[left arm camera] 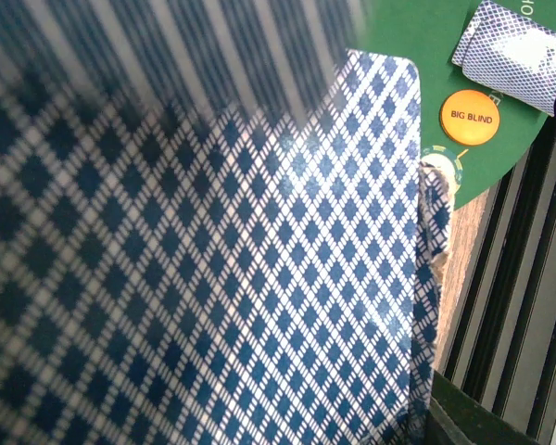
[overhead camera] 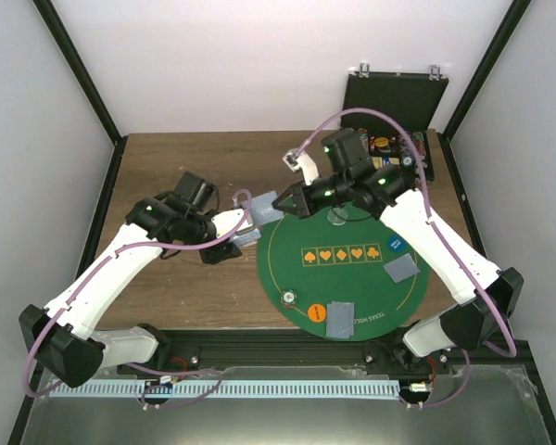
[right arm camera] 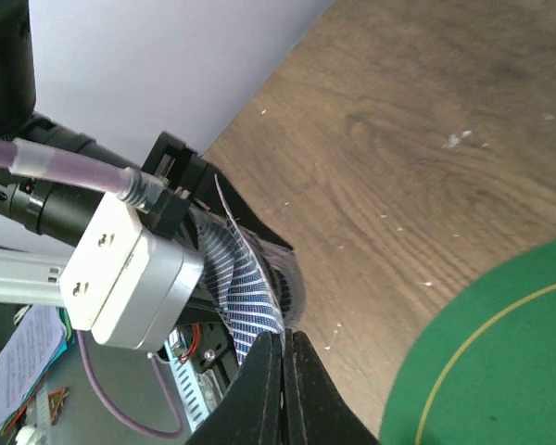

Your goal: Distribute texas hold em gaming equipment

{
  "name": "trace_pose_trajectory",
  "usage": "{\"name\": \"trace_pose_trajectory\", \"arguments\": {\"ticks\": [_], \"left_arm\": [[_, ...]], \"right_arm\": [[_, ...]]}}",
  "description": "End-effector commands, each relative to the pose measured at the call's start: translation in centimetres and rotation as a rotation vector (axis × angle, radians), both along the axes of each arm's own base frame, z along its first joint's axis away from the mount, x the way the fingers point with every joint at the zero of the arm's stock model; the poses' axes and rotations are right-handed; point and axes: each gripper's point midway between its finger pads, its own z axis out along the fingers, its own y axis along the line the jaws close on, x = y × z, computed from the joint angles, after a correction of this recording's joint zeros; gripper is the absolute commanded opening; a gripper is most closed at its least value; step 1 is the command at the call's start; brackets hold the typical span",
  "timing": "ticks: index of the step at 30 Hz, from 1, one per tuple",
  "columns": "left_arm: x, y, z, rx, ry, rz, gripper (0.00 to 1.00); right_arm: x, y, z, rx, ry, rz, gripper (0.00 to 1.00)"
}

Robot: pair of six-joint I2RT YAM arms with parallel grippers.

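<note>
Just gripping the card stack (left arm camera: pixel 259 278) in the left tool (overhead camera: pixel 247 224), pinching its edge with the closed-up right tool (right arm camera: pixel 284 345).

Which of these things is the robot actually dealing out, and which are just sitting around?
Part of the job: held cards, near card pile, right card pile.
Just lying about: green mat, black case, orange disc, blue disc, striped chip.

Cards (overhead camera: pixel 402 269), discs (overhead camera: pixel 318 312) on mat (overhead camera: pixel 296 276); case (overhead camera: pixel 394 102) beyond
</note>
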Motion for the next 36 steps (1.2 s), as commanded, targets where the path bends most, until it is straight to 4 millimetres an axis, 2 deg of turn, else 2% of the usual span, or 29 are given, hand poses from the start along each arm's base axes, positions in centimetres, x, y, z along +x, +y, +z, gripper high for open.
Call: {"name": "trace_pose_trajectory", "arguments": {"ticks": [1, 4, 7, 9, 10, 12, 16, 18, 21, 25, 29, 36], "left_arm": [[-0.3, -0.1, 0.3, -0.016, -0.018, -0.015, 0.51], [-0.3, -0.1, 0.3, -0.014, -0.020, -0.014, 0.51], [-0.3, -0.1, 0.3, -0.017, -0.021, -0.015, 0.52], [-0.3, -0.1, 0.4, -0.019, -0.021, -0.014, 0.51], [-0.3, -0.1, 0.4, -0.019, -0.022, -0.015, 0.51], [-0.3, -0.1, 0.5, -0.020, -0.026, -0.015, 0.51], [-0.4, 0.0, 0.7, -0.026, -0.032, -0.018, 0.52], [-0.4, 0.0, 0.7, -0.026, -0.033, -0.017, 0.52], [-0.5, 0.0, 0.6, -0.028, -0.033, -0.019, 0.52], [-0.6, 0.0, 0.6, -0.031, -0.035, -0.025, 0.52], [-0.6, -0.1, 0.7, -0.033, -0.037, -0.027, 0.52], [-0.9, -0.1, 1.0, -0.044, -0.043, -0.034, 0.52]], "right_arm": [[0.8, -4.0, 3.8, -0.028, -0.120, -0.053, 0.01], [1.8, -7.3, 4.6, -0.102, -0.189, -0.117, 0.01], [3.6, -12.1, 2.5, -0.348, -0.282, -0.237, 0.01], [4.1, -15.5, -0.6, -0.558, -0.294, -0.278, 0.01], [3.8, -17.3, -3.2, -0.674, -0.275, -0.285, 0.01], [3.2, -20.4, -6.8, -0.853, -0.259, -0.293, 0.01], [0.2, -25.3, -13.8, -1.122, -0.121, -0.221, 0.01], [-1.6, -27.1, -16.8, -1.216, -0.054, -0.161, 0.01], [-3.0, -28.8, -18.9, -1.280, -0.003, -0.123, 0.01], [-2.5, -29.7, -19.7, -1.257, 0.022, -0.151, 0.01], [-2.6, -30.1, -21.8, -1.269, 0.069, -0.123, 0.01], [-1.1, -31.3, -22.2, -1.250, 0.101, -0.196, 0.01]]}}
